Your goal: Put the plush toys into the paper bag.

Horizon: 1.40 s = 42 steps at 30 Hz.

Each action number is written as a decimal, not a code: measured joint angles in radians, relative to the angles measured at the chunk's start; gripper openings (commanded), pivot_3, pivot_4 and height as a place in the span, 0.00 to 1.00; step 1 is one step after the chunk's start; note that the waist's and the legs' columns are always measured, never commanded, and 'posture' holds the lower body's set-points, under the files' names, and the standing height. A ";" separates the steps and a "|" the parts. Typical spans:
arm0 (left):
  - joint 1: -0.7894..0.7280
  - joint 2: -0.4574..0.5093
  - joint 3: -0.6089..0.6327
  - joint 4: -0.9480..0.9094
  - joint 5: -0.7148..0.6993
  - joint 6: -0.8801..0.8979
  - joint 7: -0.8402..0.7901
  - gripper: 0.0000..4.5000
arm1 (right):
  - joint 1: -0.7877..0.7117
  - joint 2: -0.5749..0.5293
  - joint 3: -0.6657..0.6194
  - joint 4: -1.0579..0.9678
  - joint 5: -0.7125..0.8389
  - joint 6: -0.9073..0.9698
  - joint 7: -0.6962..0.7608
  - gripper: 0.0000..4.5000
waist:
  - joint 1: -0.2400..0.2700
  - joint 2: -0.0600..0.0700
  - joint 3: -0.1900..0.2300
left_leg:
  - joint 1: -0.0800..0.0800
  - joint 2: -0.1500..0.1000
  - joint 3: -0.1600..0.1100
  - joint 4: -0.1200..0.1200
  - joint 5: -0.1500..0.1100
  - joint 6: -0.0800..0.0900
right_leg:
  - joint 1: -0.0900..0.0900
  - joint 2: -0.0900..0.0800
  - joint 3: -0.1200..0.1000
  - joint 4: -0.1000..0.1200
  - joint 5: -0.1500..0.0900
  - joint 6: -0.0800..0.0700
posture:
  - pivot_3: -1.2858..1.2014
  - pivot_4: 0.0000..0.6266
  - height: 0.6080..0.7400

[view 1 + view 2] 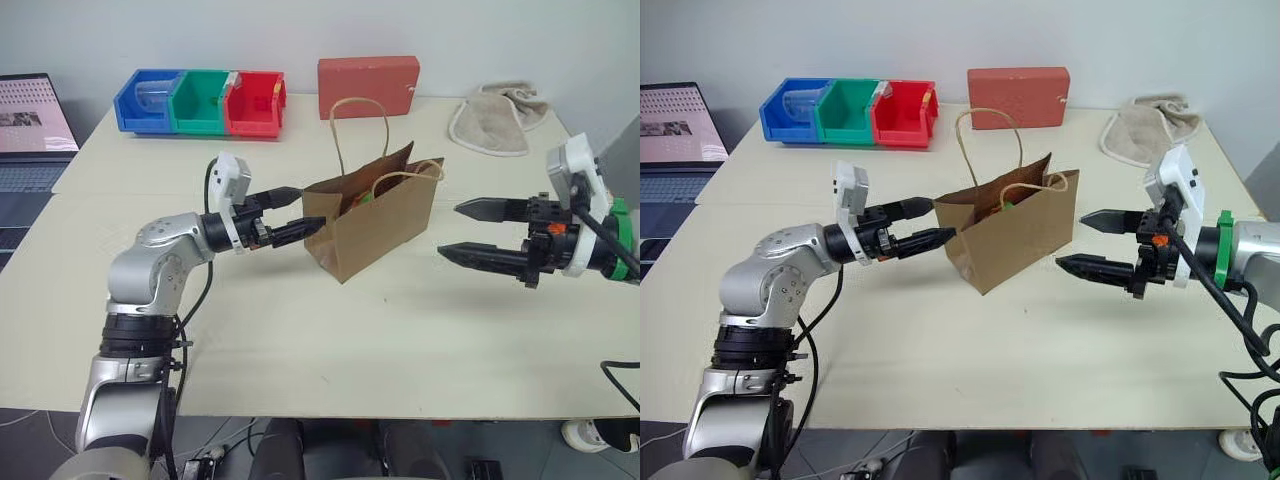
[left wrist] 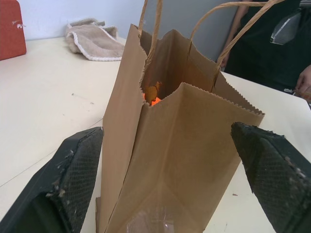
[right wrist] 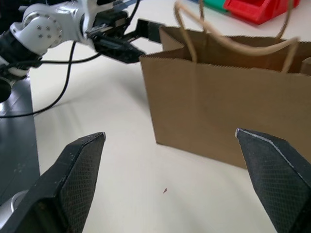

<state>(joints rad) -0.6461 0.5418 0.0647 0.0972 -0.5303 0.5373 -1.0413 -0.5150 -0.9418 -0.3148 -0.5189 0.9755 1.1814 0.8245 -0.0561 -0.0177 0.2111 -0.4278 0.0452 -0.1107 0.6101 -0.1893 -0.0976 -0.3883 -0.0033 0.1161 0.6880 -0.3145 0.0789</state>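
— Brown paper bag (image 1: 375,222) stands upright mid-bench (image 1: 300,340), mouth open; orange plush (image 2: 153,98) shows inside.
— And the fingers?
— Left gripper (image 1: 292,215) spread wide by the bag's end edge; right gripper (image 1: 478,232) spread too, apart, bare bench between.

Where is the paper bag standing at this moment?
In the head views the paper bag stands upright at the middle of the table, between the open left gripper and the open right gripper, in front of the red box.
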 measured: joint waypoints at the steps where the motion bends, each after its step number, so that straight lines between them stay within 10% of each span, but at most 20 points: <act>1: -0.002 0.000 -0.002 0.002 0.000 0.000 -0.004 1.00 | 0.007 -0.002 0.002 -0.008 0.002 -0.003 0.002 1.00 | 0.000 0.000 0.000 | 0.000 0.000 0.000 0.000 0.000 0.000 | 0.000 0.000 0.000 0.000 0.000 0.000 | 0.52 0.24 1.00; 17: 0.076 -0.002 -0.033 -0.150 0.010 0.024 0.032 1.00 | 0.065 -0.035 0.023 -0.046 0.031 -0.064 0.003 1.00 | 0.003 0.000 0.000 | 0.000 0.000 0.000 0.000 0.000 0.000 | 0.001 0.000 0.000 0.000 0.000 0.000 | 0.52 0.24 1.00; 25: 0.096 -0.151 -0.060 -0.136 0.100 -0.091 0.200 1.00 | 0.063 -0.042 0.062 -0.051 0.021 -0.098 0.003 1.00 | 0.009 0.000 0.000 | 0.000 0.000 0.000 0.001 0.000 0.000 | 0.001 0.000 0.000 0.000 0.000 0.000 | 0.52 0.24 1.00; 40: 0.124 -0.182 -0.068 -0.099 0.113 -0.178 0.188 0.02 | 0.065 -0.047 0.066 -0.090 0.019 -0.145 -0.043 1.00 | 0.008 0.000 0.000 | 0.000 0.000 0.000 0.002 0.000 0.000 | 0.001 0.000 0.000 0.000 0.000 0.000 | 0.52 0.24 1.00; 42: 0.115 -0.195 -0.071 -0.069 0.123 -0.200 0.192 0.01 | 0.068 -0.046 0.066 -0.093 0.016 -0.150 -0.050 1.00 | 0.010 0.000 0.000 | 0.000 0.000 0.000 0.002 0.000 0.000 | 0.001 0.000 0.000 0.001 0.000 0.000 | 0.52 0.24 1.00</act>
<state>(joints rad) -0.5312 0.3470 -0.0063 0.0278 -0.4078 0.3369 -0.8490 -0.4466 -0.9882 -0.2484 -0.6117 0.9920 1.0314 0.7741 -0.0466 -0.0181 0.2107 -0.4275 0.0449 -0.1108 0.6122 -0.1892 -0.0977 -0.3870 -0.0034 0.1163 0.6886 -0.3144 0.0790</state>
